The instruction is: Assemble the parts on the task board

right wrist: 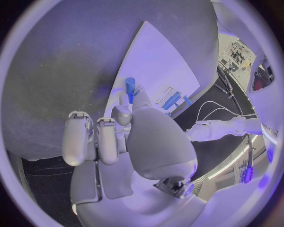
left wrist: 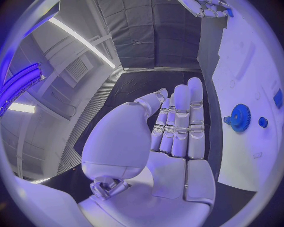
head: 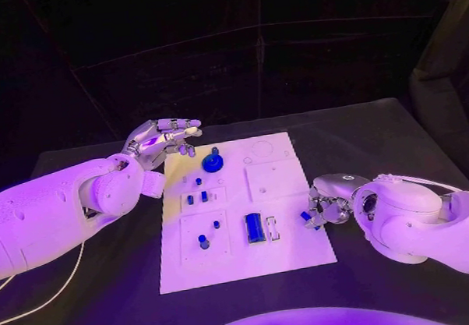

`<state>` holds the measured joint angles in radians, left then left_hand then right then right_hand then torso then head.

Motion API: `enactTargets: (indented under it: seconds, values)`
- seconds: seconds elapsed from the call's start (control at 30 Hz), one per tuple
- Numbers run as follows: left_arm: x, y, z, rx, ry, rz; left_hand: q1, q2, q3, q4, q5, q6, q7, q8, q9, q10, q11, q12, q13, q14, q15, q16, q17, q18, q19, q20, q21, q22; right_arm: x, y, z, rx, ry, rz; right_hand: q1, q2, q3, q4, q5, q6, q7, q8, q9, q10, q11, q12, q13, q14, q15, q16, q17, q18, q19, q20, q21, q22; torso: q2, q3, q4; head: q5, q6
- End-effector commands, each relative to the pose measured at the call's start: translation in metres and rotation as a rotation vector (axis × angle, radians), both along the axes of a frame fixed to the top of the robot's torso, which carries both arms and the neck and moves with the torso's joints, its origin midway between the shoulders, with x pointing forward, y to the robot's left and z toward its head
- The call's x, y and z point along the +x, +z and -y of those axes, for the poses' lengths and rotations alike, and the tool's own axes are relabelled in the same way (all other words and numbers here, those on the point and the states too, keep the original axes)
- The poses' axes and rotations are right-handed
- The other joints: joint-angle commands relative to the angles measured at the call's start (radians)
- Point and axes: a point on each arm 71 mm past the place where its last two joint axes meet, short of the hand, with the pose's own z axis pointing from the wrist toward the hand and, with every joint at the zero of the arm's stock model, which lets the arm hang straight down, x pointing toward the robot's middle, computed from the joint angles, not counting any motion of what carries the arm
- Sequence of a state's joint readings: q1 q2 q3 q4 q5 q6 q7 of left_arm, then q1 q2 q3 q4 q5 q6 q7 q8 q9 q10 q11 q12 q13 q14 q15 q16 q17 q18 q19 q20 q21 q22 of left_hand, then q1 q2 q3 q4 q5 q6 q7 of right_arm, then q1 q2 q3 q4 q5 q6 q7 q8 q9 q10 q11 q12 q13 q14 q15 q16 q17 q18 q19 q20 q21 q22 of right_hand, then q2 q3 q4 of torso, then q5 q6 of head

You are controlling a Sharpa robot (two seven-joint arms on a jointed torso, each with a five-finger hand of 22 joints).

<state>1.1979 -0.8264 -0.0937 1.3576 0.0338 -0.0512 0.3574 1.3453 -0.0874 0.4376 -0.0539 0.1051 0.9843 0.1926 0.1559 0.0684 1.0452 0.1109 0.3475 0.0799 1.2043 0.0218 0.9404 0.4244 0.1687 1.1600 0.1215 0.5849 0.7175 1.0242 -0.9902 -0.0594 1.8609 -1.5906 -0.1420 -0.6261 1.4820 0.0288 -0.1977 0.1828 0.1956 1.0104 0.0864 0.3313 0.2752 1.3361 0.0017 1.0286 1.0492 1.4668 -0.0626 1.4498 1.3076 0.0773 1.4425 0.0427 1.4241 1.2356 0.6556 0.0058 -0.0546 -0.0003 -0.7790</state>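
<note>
At the task board's point(head: 293, 254) right edge, the right hand point(head: 328, 207) pinches a small blue peg point(right wrist: 130, 88) at its lower end; it looks light, stiff and slippery, so best held near the middle. Beside the blue gear point(head: 212, 163), the left hand point(head: 163, 142) hovers, fingers close together, holding nothing

Dim purple-lit scene, dark backdrop, glare on arms, fisheye-bent wrist views
</note>
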Motion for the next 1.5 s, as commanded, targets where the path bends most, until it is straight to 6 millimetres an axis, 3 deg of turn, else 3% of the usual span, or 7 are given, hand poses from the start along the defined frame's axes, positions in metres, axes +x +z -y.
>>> enactTargets:
  seconds: [0.03, 0.27, 0.53, 0.7, 1.17, 1.37, 1.5]
  values:
    - [0.000, 0.001, 0.001, -0.010, -0.010, 0.004, -0.008, 0.005, 0.000, -0.006, 0.006, -0.007, -0.003, 0.004, 0.001, -0.005, 0.001, 0.004, 0.000, -0.007, 0.001, 0.007, -0.001, 0.013, -0.007, -0.001, -0.004, -0.001, -0.001, -0.005, 0.000, -0.084, 0.029, 0.009, 0.036, 0.014, 0.016, -0.020, 0.000, -0.013, 0.001, -0.013, -0.003, -0.015, 0.001, -0.012, -0.008, 0.057, -0.005, -0.002, 0.012, -0.012, -0.002, -0.002, -0.004, -0.002, 0.000, 0.0003, 0.0000, 0.001, 0.000]
    - [-0.001, 0.001, 0.000, -0.010, -0.009, 0.004, -0.007, 0.006, 0.000, -0.007, 0.006, -0.007, -0.003, 0.005, 0.001, -0.006, 0.001, 0.006, -0.001, -0.008, 0.001, 0.007, -0.002, 0.013, -0.007, -0.001, -0.004, -0.001, -0.001, -0.005, -0.002, -0.097, 0.038, 0.021, 0.051, 0.016, 0.041, -0.032, 0.033, -0.017, 0.007, -0.033, -0.009, -0.027, 0.005, -0.033, -0.021, 0.056, -0.001, -0.004, 0.011, -0.012, -0.003, 0.002, -0.005, -0.003, 0.000, 0.0003, 0.0007, 0.001, -0.001]
    - [-0.001, 0.001, 0.000, -0.010, -0.011, 0.002, -0.007, 0.006, 0.000, -0.007, 0.006, -0.007, -0.003, 0.005, 0.001, -0.006, 0.001, 0.006, -0.001, -0.008, 0.001, 0.007, -0.002, 0.013, -0.007, -0.001, -0.004, -0.001, -0.004, 0.002, -0.004, -0.020, 0.004, 0.055, 0.011, -0.007, 0.074, 0.006, 0.193, 0.000, 0.004, -0.060, -0.017, -0.022, 0.003, -0.034, -0.019, 0.057, -0.002, -0.005, 0.013, -0.012, -0.001, 0.002, -0.004, 0.001, -0.001, 0.0000, 0.0005, 0.003, 0.000]
    - [-0.001, 0.001, 0.000, -0.010, -0.011, 0.002, -0.007, 0.006, 0.000, -0.007, 0.006, -0.007, -0.003, 0.005, 0.001, -0.006, 0.001, 0.006, -0.001, -0.008, 0.001, 0.007, -0.002, 0.013, -0.007, -0.001, -0.004, -0.001, -0.008, 0.008, -0.006, 0.055, -0.030, 0.071, 0.000, -0.022, 0.094, 0.024, 0.230, 0.011, 0.001, -0.066, -0.017, -0.017, 0.000, -0.032, -0.015, 0.058, -0.004, -0.004, 0.016, -0.012, 0.000, 0.000, -0.003, 0.003, -0.001, -0.0008, 0.0013, 0.004, 0.000]
    - [-0.002, 0.002, 0.000, -0.010, -0.010, 0.002, -0.007, 0.006, 0.000, -0.007, 0.006, -0.007, -0.003, 0.005, 0.001, -0.006, 0.001, 0.006, -0.001, -0.008, 0.001, 0.007, -0.002, 0.013, -0.007, -0.001, -0.004, -0.001, -0.012, 0.014, -0.017, 0.192, -0.073, 0.072, -0.029, -0.054, 0.129, 0.066, 0.248, 0.046, -0.009, -0.074, -0.014, 0.007, -0.008, -0.011, 0.005, 0.061, -0.012, 0.003, 0.031, -0.013, 0.005, -0.007, 0.000, 0.011, 0.001, -0.0001, 0.0010, 0.011, -0.006]
    - [-0.002, 0.002, 0.000, -0.010, -0.012, 0.002, -0.007, 0.006, 0.000, -0.007, 0.006, -0.007, -0.003, 0.005, 0.001, -0.006, 0.001, 0.006, -0.001, -0.008, 0.001, 0.007, -0.002, 0.013, -0.007, -0.001, -0.004, -0.001, -0.011, 0.007, -0.021, 0.239, -0.117, -0.013, -0.036, -0.060, 0.134, 0.075, 0.249, 0.050, -0.010, -0.076, -0.013, 0.009, -0.008, -0.011, 0.005, 0.062, -0.012, 0.004, 0.033, -0.014, 0.006, -0.008, 0.001, 0.013, 0.000, -0.0011, 0.0015, 0.013, -0.010]
    - [-0.002, 0.002, 0.001, -0.011, -0.013, 0.002, -0.007, 0.007, 0.000, -0.008, 0.006, -0.008, -0.003, 0.007, 0.001, -0.007, 0.001, 0.008, -0.001, -0.008, 0.001, 0.008, -0.002, 0.014, -0.007, -0.001, -0.004, -0.001, -0.011, 0.005, -0.028, 0.284, -0.131, -0.056, -0.037, -0.060, 0.137, 0.077, 0.252, 0.052, -0.012, -0.077, -0.013, 0.011, -0.009, -0.009, 0.007, 0.062, -0.013, 0.006, 0.035, -0.014, 0.007, -0.009, 0.002, 0.014, 0.001, 0.0004, -0.0001, 0.015, -0.012]
